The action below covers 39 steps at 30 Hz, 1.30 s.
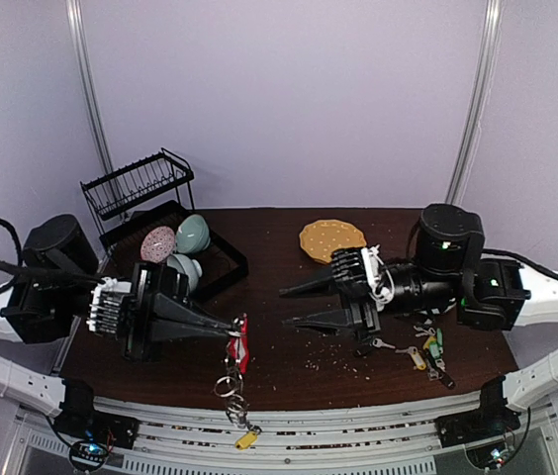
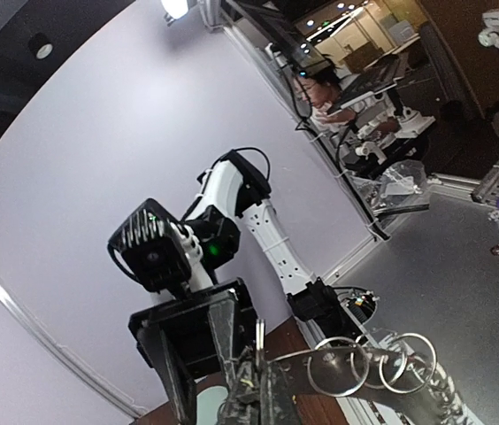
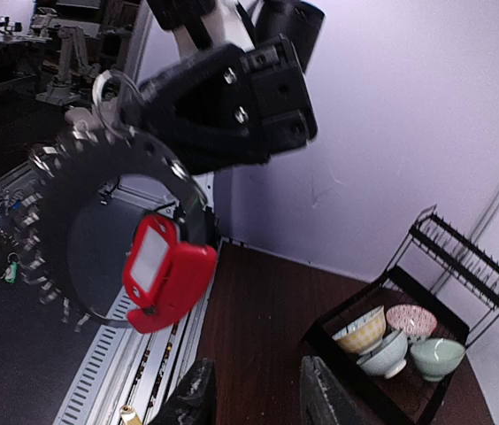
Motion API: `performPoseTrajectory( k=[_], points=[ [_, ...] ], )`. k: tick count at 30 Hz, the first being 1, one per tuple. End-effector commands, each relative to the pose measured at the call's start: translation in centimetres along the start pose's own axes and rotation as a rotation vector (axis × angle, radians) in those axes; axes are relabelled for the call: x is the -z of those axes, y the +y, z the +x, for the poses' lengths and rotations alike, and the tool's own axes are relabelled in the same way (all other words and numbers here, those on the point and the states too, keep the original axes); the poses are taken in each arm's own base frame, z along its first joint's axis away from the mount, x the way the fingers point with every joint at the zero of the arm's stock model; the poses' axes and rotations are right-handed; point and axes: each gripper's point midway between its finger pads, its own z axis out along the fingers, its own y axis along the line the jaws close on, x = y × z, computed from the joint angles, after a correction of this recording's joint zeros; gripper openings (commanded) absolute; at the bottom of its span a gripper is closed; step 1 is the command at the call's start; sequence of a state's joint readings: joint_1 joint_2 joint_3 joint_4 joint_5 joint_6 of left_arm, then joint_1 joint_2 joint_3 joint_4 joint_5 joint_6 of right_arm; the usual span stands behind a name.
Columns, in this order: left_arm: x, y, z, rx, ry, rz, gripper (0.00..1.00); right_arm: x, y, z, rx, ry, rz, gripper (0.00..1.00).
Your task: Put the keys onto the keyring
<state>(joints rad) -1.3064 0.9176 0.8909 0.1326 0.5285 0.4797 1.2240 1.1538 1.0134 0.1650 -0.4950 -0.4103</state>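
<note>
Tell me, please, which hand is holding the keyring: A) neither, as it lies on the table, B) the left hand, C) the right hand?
B: the left hand is shut on the keyring and holds it up, while the right hand stands open and apart from it.

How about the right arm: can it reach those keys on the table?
Probably yes: the keys lie uncovered beside its wrist, and the right end effector is open and empty, though it must pull back.
</note>
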Motion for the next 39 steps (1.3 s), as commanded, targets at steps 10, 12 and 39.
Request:
performPoseTrajectory(
  k=[10, 12, 39],
  points=[
    [8.9, 2.7, 4.8, 0.392, 0.136, -0.528, 0.0, -2.1, 0.2, 23.2, -0.78, 0.621, 0.376, 0.24],
    [9.1, 2.2, 5.6, 0.427, 0.158, -0.529, 0.0, -3.4, 2.9, 24.8, -0.865, 0.681, 0.302, 0.22],
    [10.6, 1.6, 5.3, 0.432, 0.169, -0.538, 0.0, -10.0, 15.3, 28.1, -0.579, 0.84, 0.044, 0.23]
  ],
)
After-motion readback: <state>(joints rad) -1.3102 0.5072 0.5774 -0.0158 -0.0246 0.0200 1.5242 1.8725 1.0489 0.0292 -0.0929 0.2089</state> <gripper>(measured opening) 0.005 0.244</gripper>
